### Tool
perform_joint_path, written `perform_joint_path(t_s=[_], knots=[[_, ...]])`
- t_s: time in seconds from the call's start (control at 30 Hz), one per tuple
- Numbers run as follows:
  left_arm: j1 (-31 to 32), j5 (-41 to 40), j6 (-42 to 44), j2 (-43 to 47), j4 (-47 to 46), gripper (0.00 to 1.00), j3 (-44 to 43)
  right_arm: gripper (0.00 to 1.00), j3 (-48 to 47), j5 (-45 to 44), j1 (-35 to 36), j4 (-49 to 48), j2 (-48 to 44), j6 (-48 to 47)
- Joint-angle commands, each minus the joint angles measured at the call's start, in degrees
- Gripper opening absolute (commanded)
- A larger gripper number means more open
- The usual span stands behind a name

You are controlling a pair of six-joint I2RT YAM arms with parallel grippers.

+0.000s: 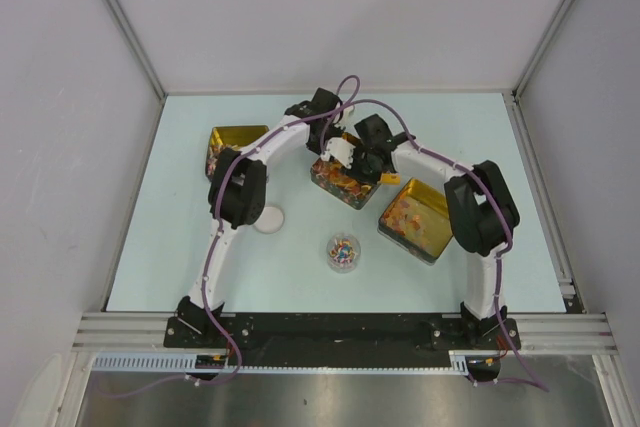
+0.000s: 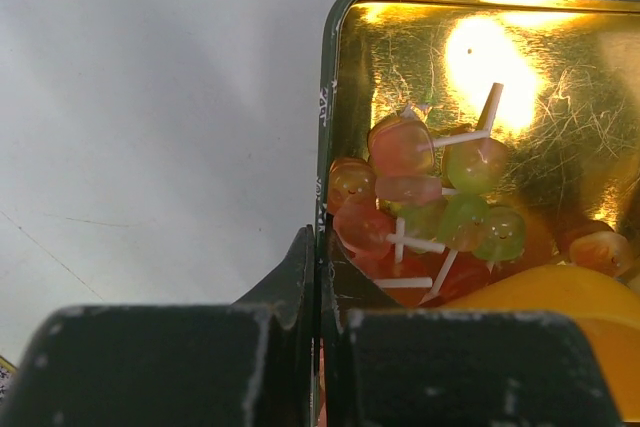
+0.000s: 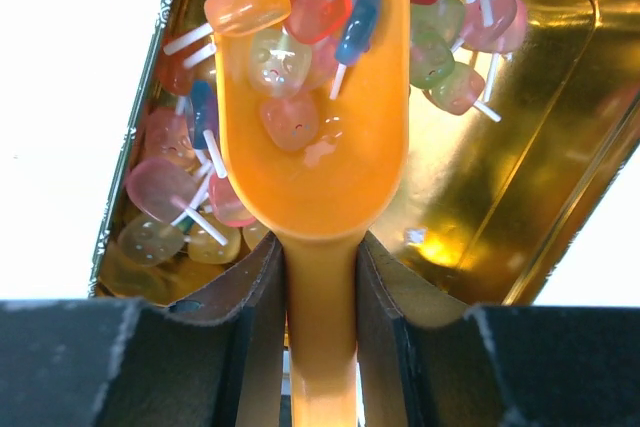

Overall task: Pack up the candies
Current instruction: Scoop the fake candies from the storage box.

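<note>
Looking from above, we see the pale blue table [image 1: 200, 277] that carries all the things. The left arm [image 1: 240, 192] and the right arm [image 1: 480, 207] both reach forward and meet over the middle tin [image 1: 335, 185]. This is a square tin, gold inside and dark outside, and it stands cornerwise to the table edges. A second gold tin [image 1: 232, 137] stands at the left, partly behind the left arm. A third gold tin [image 1: 425, 202] stands at the right, just beside the right arm, and it also has coloured candies in it.

The left claw [image 2: 319, 277] is closed together on the dark side wall of the middle tin, with one finger outside and one inside. The right claw [image 3: 320, 257] is clamped on the handle of the orange scoop [image 3: 320, 147]. The bowl of the scoop lies inside the same tin.

Nearer to the arm bases, a small clear round cup [image 1: 343, 252] stands alone on the table with a few coloured pieces in it. A white round lid [image 1: 268, 218] lies flat to the left of it, close to the left arm.

The candies [image 3: 275, 57] are small pieces on short white sticks, in red, pink, orange, green and blue. Several lie in the scoop bowl, and the others are heaped around it on the gold bottom of the middle tin
</note>
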State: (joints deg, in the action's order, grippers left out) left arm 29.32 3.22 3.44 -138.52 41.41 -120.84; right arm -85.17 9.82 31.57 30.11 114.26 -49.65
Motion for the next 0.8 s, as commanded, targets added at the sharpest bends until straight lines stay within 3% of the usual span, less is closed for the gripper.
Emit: perform_joint_path(t_s=[0.0, 0.53, 0.77], knots=[[0.65, 1.35, -2.48, 3.96, 0.43, 0.00, -0.28, 0.00, 2.02, 7.76, -1.78, -5.67, -3.34, 4.91], [-1.46, 0.29, -2.56, 3.96, 0.52, 0.00, -0.54, 0.00, 5.88, 15.13, -7.31, -7.69, -8.96, 6.76], [-2.86, -0.32, -2.56, 3.96, 0.43, 0.00, -0.89, 0.00, 8.17, 14.34, -8.19, -8.57, -11.33, 5.53]])
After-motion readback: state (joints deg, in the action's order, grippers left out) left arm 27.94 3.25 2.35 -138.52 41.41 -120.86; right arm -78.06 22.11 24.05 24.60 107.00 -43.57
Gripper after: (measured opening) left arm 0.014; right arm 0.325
